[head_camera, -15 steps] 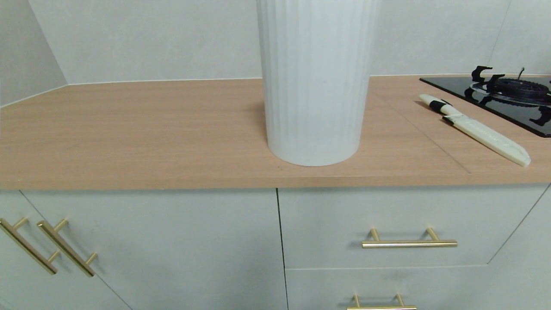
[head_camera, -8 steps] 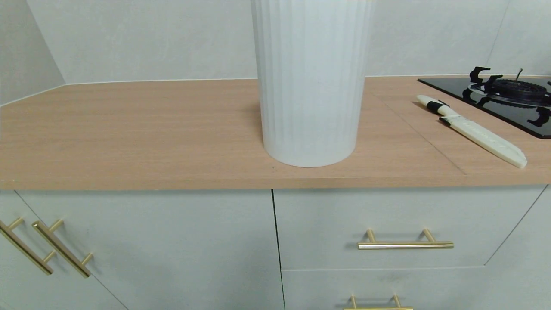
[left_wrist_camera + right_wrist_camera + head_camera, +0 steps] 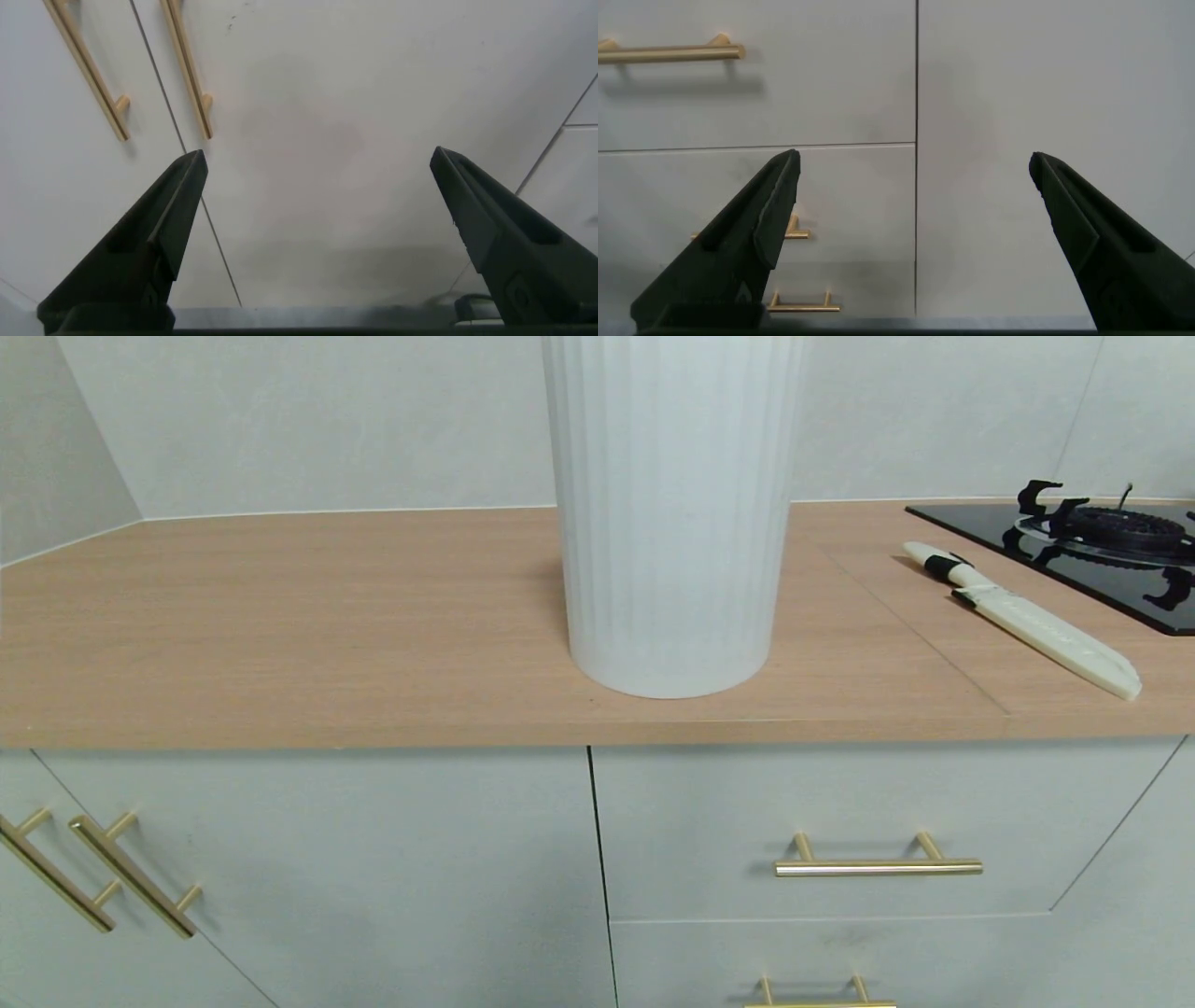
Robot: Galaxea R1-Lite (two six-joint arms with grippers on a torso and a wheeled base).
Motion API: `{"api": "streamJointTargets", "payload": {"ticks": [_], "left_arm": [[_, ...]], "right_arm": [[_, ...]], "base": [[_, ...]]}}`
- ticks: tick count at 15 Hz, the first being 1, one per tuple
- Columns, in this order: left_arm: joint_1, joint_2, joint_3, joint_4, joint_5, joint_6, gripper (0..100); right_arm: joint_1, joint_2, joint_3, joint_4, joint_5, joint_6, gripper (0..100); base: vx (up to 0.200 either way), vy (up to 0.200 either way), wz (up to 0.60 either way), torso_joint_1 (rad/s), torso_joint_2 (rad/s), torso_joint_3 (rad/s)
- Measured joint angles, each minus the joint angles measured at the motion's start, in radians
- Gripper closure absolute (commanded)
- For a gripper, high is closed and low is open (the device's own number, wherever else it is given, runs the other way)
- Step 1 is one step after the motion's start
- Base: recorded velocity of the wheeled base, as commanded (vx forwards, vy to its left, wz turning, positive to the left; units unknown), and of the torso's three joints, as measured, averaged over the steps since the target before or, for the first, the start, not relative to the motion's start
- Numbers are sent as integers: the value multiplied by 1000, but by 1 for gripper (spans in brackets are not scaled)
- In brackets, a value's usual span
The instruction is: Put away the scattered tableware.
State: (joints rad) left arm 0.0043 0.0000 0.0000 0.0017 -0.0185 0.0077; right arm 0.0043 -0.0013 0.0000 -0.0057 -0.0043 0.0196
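A tall white ribbed container (image 3: 672, 513) stands on the wooden counter (image 3: 280, 625) near its front edge; its top is cut off by the view. A cream-coloured knife (image 3: 1022, 619) with black bands on its handle lies on the counter at the right, beside the hob. My left gripper (image 3: 318, 163) is open, facing pale cabinet doors with nothing between its fingers. My right gripper (image 3: 915, 163) is open too, facing the drawer fronts, and holds nothing.
A black gas hob (image 3: 1102, 546) sits at the counter's far right. Below the counter are cabinet doors with brass handles (image 3: 131, 877) at the left and drawers with brass handles (image 3: 878, 866) at the right. Tiled walls close the back and left.
The whole head view has shifted slightly, so the camera moved a little; the container and the knife keep their places on the counter.
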Motion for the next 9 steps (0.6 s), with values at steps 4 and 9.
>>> {"api": "streamJointTargets", "payload": {"ticks": [4, 9], "left_arm": [[0, 0, 0, 0, 0, -1, 0], [0, 0, 0, 0, 0, -2, 0]], "right_arm": [[0, 0, 0, 0, 0, 0, 0], [0, 0, 0, 0, 0, 0, 0]], "base": [[0, 0, 0, 52, -184, -196], [0, 0, 0, 137, -481, -303]]}}
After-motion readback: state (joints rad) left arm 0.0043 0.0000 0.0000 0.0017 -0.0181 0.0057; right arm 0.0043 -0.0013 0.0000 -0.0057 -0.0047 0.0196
